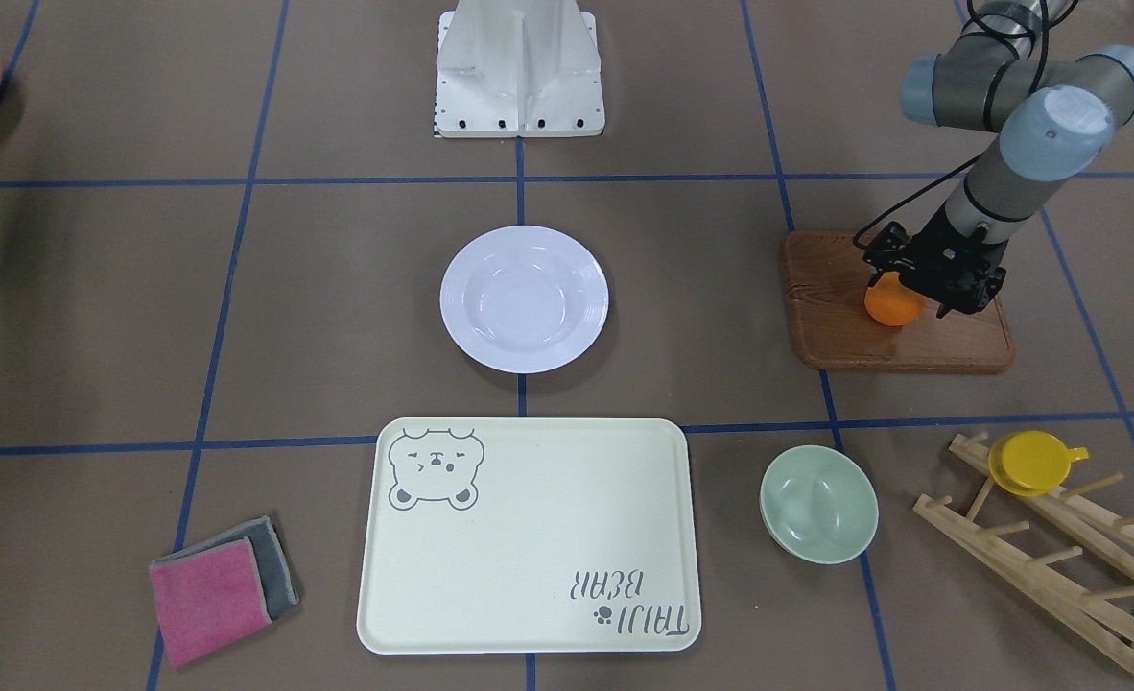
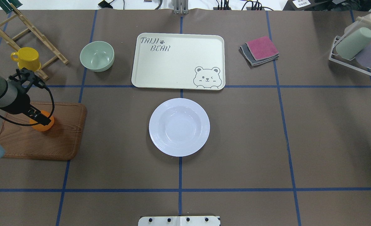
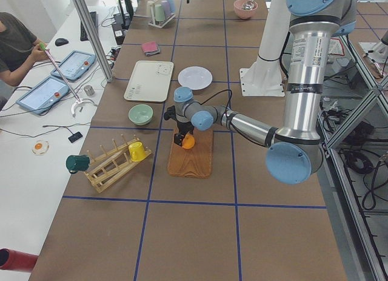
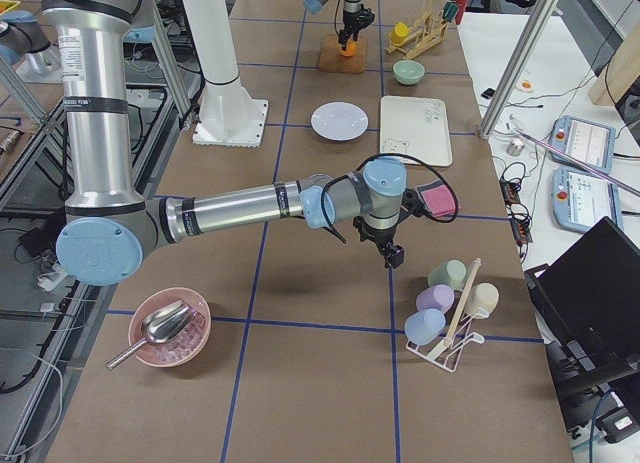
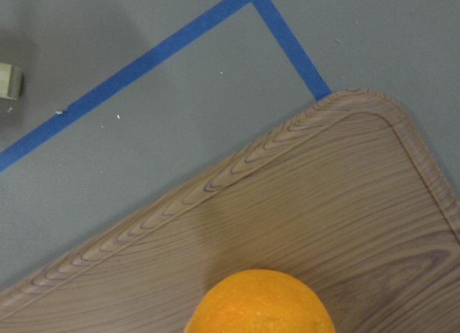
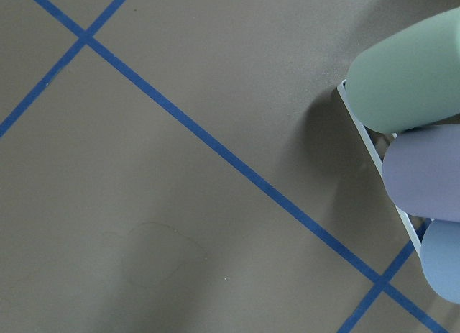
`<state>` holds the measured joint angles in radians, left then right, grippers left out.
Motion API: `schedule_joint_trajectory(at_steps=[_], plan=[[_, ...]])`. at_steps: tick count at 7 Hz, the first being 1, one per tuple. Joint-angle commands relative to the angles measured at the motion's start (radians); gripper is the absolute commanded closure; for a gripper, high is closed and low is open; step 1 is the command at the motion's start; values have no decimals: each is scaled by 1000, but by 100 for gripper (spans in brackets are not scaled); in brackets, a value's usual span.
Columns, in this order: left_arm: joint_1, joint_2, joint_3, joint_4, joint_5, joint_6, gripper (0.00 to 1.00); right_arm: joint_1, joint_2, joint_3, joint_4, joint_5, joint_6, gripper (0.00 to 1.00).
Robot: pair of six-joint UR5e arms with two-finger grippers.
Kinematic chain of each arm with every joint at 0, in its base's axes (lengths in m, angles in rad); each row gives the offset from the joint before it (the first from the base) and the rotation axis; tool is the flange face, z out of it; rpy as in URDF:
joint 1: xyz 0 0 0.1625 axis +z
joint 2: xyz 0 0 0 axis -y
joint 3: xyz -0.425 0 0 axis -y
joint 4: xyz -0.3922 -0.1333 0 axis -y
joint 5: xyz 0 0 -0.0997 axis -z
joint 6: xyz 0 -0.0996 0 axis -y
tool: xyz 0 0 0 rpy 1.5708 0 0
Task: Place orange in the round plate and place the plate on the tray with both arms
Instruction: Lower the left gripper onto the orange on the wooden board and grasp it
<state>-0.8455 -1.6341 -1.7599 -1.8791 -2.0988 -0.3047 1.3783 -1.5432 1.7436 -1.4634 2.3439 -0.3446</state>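
The orange (image 1: 891,305) rests on a brown wooden board (image 1: 836,331) on the robot's left side. My left gripper (image 1: 909,293) is down over it, open, its black fingers near the top of the fruit and not pressing on it. The left wrist view shows only the top of the orange (image 5: 260,304). An empty white round plate (image 1: 524,297) sits at the table's middle, with the cream bear tray (image 1: 529,537) just beyond it. My right gripper (image 4: 392,255) hangs low over bare table far to the right; it is open.
A pale green bowl (image 1: 818,504) and a wooden rack (image 1: 1056,547) carrying a yellow cup (image 1: 1032,463) lie beyond the board. Folded pink and grey cloths (image 1: 222,585) sit on the tray's other side. A white cup rack (image 2: 358,47) stands far right, near a pink bowl (image 4: 170,328).
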Motion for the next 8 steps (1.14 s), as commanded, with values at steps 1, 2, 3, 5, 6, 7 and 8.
schedule_joint_trajectory(at_steps=[1,2,3,5,6,7,8], plan=[[14,-10,20,0,-1,-2,1,-7,0,-1,0,0,1,0],[16,-12,26,0,-1,-2,1,-8,0,-1,0,0,1,0],[16,-16,27,3,-1,-11,53,-8,0,0,0,0,1,0],[17,-45,45,17,-79,-14,100,-10,0,4,0,0,2,0],[16,-105,50,44,-196,-30,100,-10,0,5,0,0,2,0],[16,-241,47,164,-202,-198,100,-10,0,7,0,0,2,0],[22,-377,46,266,-201,-312,100,-10,0,7,0,0,2,0]])
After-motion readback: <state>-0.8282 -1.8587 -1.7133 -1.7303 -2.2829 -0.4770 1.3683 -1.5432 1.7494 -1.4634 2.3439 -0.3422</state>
